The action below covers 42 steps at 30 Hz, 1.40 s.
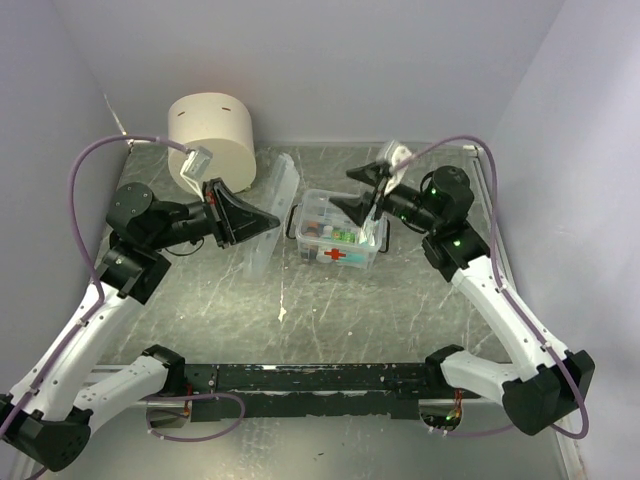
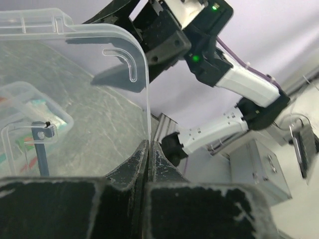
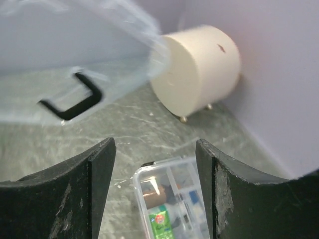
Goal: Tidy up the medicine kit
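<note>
medicine kit (image 1: 338, 235) – a small clear box with a red cross on its near wall – is sitting uncovered at the centre of the top view, on the scuffed grey table (image 1: 330, 315), with small coloured packets showing inside. in the right wrist view it is lying at the lower centre of the frame (image 3: 172, 199).

the clear lid (image 1: 275, 205) is standing on edge just left of the kit, tilted and apart from it. the left gripper (image 1: 262, 220) is reaching in from the left of the frame, and its jaws are pressing together on the lid's edge; in the left wrist view the lid (image 2: 75, 89) is filling the upper left, pinched at the bottom centre (image 2: 149, 154).

the right gripper (image 1: 365, 195) is hovering over the kit's right end, its jaws standing wide apart with nothing between them (image 3: 155, 149). the lid is appearing blurred at the upper left of that view (image 3: 75, 55), a black handle (image 3: 74, 102) showing on it.

a cream cylinder (image 1: 212, 140) is resting at the upper left of the top view, against the back wall.
</note>
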Available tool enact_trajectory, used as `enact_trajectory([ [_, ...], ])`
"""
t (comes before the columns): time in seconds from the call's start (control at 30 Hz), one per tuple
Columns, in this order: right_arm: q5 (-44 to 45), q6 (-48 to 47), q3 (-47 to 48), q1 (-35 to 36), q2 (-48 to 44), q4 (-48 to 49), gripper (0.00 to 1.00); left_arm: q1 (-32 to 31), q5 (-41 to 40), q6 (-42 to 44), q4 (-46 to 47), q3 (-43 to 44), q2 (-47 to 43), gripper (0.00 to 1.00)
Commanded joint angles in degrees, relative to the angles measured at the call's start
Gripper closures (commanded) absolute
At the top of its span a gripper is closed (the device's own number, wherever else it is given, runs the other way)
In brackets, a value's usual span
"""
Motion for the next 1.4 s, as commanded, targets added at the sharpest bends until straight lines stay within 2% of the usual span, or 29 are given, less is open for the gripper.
enact_trajectory([
  [0.0, -23.6, -22.1, -3.5, 1.6, -2.4, 5.4, 0.34, 0.4, 11.8, 1.5, 1.8, 1.6, -0.3, 0.93],
  [0.17, -32.4, -33.2, 3.2, 2.2, -0.3, -6.1, 0.33, 0.4, 18.6, 12.1, -10.3, 2.8, -0.4, 0.93],
  [0.27, -36.0, -38.9, 7.4, 3.6, 1.9, -14.1, 0.33, 0.3, 22.4, 16.5, -13.6, 1.9, -0.9, 0.93],
  [0.43, -36.8, -40.4, 9.2, 6.8, 3.1, -16.5, 0.33, -0.2, 25.5, 18.9, -14.4, 1.6, -1.7, 0.93],
  [0.63, -34.5, -46.8, 14.4, 11.1, 6.9, -26.4, 0.34, -1.2, 26.9, 23.3, -17.8, 1.8, -3.0, 0.93],
  [0.87, -32.1, -45.1, 14.8, 12.5, 7.8, -25.7, 0.33, -2.6, 28.1, 30.3, -24.4, 2.2, -3.9, 0.93],
  [1.07, -30.7, -39.7, 13.8, 12.5, 7.3, -21.1, 0.31, -2.8, 27.4, 30.8, -25.0, 0.9, -5.0, 0.93],
  [1.13, -31.1, -41.9, 13.8, 12.5, 7.4, -23.1, 0.33, -2.8, 27.2, 31.1, -25.2, 1.0, -5.0, 0.93],
  [1.23, -32.6, -46.0, 14.8, 12.5, 7.9, -28.4, 0.42, -2.8, 27.9, 32.2, -26.4, 1.8, -4.9, 0.93],
  [1.37, -35.5, -49.9, 16.2, 12.5, 8.8, -33.6, 0.60, -2.9, 28.2, 33.5, -27.6, 2.5, -4.9, 0.93],
])
